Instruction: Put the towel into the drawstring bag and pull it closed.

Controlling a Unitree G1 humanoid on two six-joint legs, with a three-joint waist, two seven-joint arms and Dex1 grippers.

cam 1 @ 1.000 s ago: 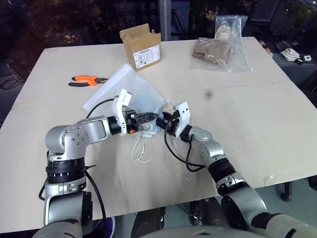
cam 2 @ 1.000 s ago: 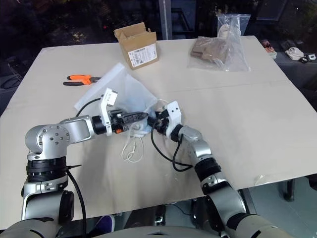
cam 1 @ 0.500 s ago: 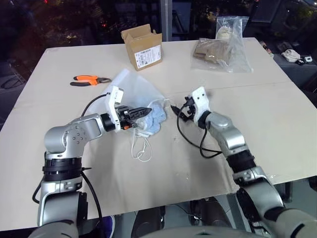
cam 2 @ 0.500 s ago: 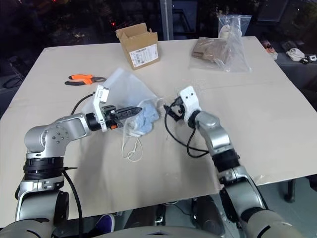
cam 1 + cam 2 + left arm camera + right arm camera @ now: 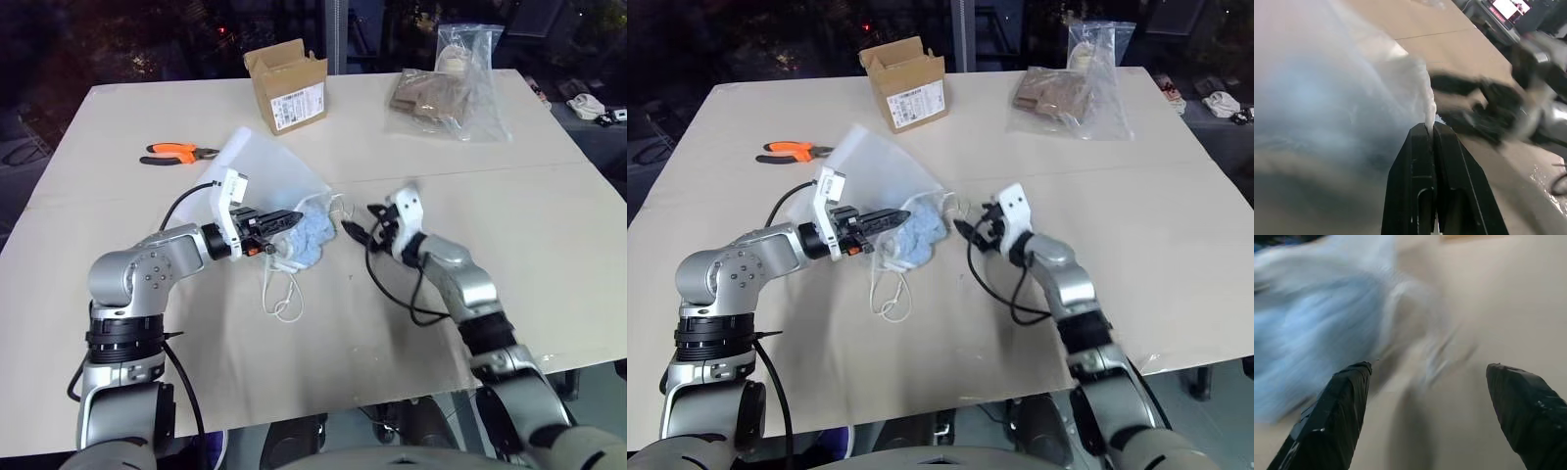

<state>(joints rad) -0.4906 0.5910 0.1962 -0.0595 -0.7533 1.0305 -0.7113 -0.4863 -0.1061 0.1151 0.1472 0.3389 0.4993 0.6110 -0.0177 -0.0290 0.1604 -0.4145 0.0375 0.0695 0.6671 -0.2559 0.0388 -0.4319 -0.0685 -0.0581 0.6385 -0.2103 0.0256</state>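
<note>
Two tools | left tool pinches drawstring bag | right tool beside, apart

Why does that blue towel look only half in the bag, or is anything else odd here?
Nothing is spilled or broken. The blue towel bulges at the mouth of the drawstring bag, which the left pincer pinches; the cord trails loose on the table.

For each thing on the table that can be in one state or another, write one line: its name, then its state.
Bag: partly raised, mouth edge pinched by the left gripper.
Towel: bunched at the bag's mouth, partly inside.
Cord: loose, looped on the table, not pulled.
Box: flaps open.
Pliers: lying flat, untouched.
Right gripper: open, empty, beside the towel.
</note>
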